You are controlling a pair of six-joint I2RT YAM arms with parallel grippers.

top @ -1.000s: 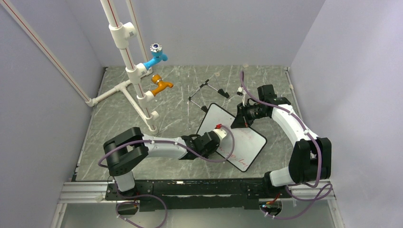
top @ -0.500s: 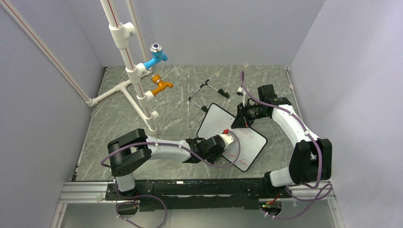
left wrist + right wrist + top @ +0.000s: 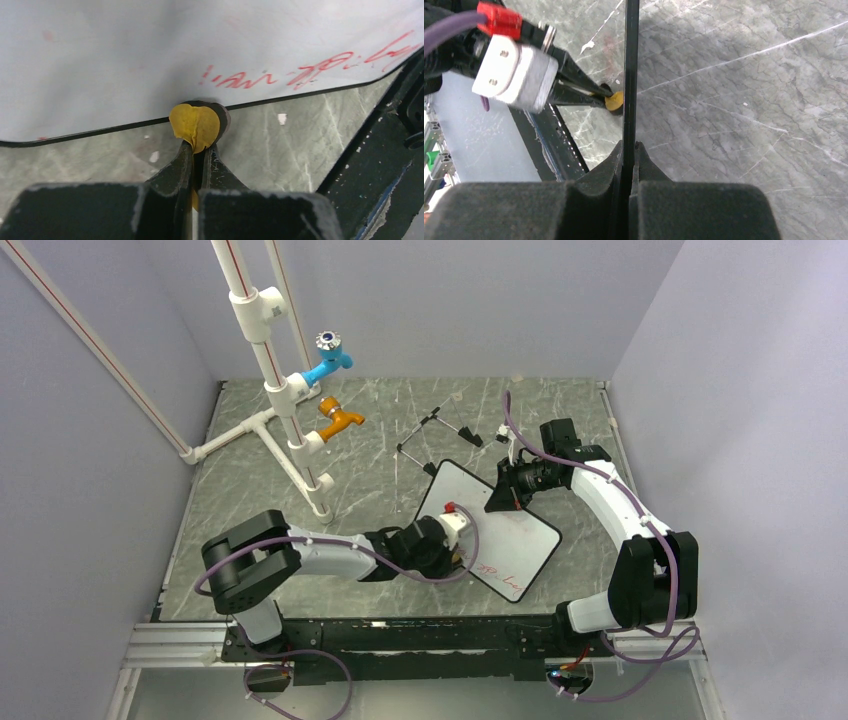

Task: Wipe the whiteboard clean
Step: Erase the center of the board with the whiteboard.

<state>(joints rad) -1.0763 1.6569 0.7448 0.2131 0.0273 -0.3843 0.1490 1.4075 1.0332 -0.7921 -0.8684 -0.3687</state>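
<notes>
The whiteboard [image 3: 500,530], white with a thin black frame, is tilted up off the table. Red handwriting [image 3: 310,67] runs along its lower edge. My right gripper [image 3: 503,497] is shut on the board's far edge, and the right wrist view shows the board edge-on [image 3: 630,75] between the fingers [image 3: 630,148]. My left gripper [image 3: 200,150] is shut on a small yellow eraser [image 3: 196,125]. The eraser is pressed against the board's lower black frame, left of the red writing. From above, the left gripper [image 3: 460,552] sits at the board's near-left edge.
A white pipe stand [image 3: 290,430] with a blue tap [image 3: 328,362] and an orange tap [image 3: 340,420] occupies the back left. A black wire easel [image 3: 435,435] lies behind the board. Grey walls enclose the table, and a metal rail [image 3: 400,640] runs along the front.
My left gripper with the eraser first slid a little right on the board, then came back left to its near-left edge. The right gripper and the board stayed put.
</notes>
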